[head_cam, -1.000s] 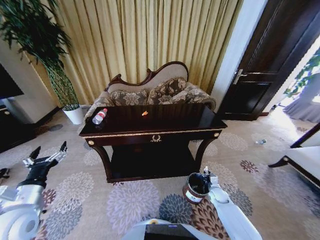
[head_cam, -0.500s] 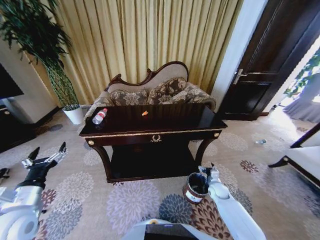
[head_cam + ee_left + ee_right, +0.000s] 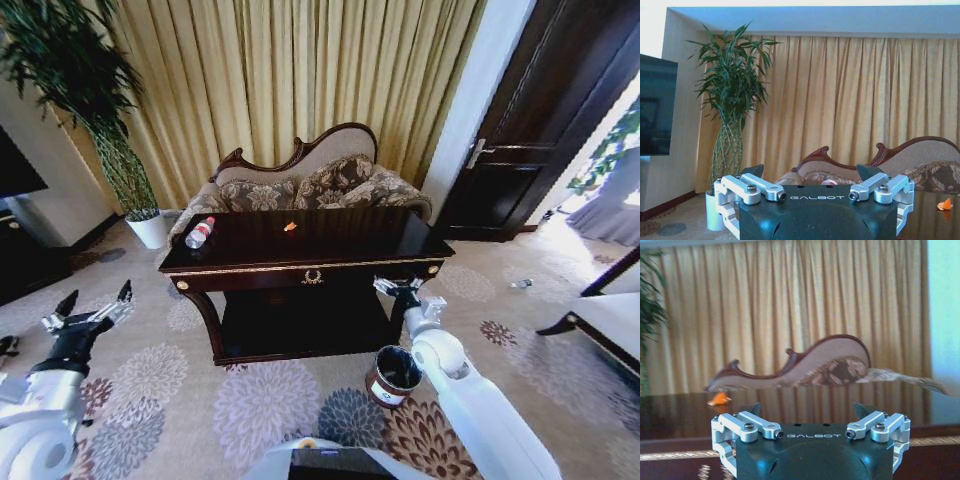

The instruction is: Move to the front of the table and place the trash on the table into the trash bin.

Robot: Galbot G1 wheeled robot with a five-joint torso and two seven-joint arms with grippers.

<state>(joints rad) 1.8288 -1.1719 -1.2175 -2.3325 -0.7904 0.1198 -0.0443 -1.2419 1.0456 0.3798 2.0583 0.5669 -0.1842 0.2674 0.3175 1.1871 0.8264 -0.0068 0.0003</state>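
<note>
I see my right tool [image 3: 397,286] with fingers spread, empty, raised near the right front corner of the dark glossy tabletop [image 3: 340,245], above the round dark-brown trash bin [image 3: 393,375] on the carpet. My left tool [image 3: 93,310] hangs spread, far left. The clear plastic bottle [image 3: 199,233] lies at the tabletop's left end, the orange scrap [image 3: 290,226] near the middle.

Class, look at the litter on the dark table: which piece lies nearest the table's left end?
The clear plastic bottle with the red cap. It lies on its side at the left end of the table, while the orange scrap sits near the middle.
</note>
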